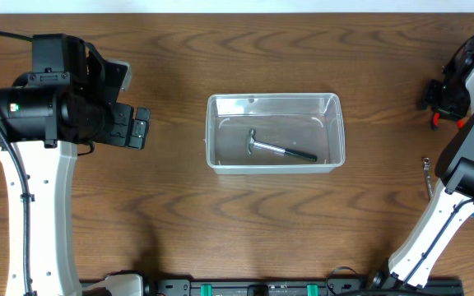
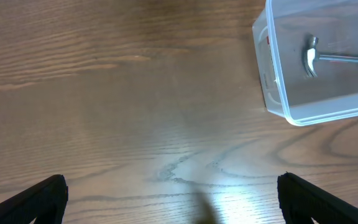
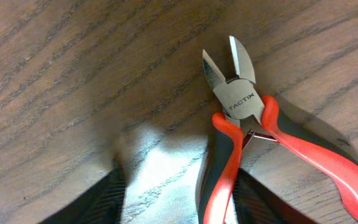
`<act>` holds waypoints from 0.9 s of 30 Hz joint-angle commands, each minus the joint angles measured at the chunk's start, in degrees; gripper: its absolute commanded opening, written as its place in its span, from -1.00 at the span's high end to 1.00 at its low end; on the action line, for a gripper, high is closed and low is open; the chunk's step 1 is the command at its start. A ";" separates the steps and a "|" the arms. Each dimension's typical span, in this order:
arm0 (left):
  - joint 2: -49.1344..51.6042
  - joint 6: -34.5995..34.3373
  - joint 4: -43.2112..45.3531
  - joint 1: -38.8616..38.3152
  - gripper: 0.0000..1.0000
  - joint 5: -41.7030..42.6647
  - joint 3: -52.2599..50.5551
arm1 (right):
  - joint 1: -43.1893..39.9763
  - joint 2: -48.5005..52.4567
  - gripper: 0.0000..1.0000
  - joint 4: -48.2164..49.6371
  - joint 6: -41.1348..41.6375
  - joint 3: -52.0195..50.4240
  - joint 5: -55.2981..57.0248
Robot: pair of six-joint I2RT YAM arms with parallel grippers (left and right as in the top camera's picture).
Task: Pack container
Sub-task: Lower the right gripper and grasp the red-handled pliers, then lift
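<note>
Overhead: your container sits mid-table, hammer inside, between left gripper and right gripper, well apart from both. Left wrist: jaws gape wide, container at upper right. Right wrist: jaws apart, straddling one handle of the red cutters.
</note>
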 commanded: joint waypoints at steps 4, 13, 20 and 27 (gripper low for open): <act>-0.31 -0.76 -0.02 -0.24 -0.96 -0.66 0.35 | 0.37 0.68 0.15 0.24 0.85 0.35 0.28; -0.31 -0.76 -0.02 -0.24 -0.96 -0.66 0.35 | 0.37 0.68 0.41 0.33 2.38 0.35 0.50; -0.31 -0.74 -0.02 -0.22 -0.96 -0.66 0.35 | 0.39 0.68 0.56 0.31 5.60 0.35 1.70; -0.31 -0.74 -0.02 -0.22 -0.96 -0.66 0.35 | 0.37 0.68 0.77 -0.13 7.58 0.35 2.16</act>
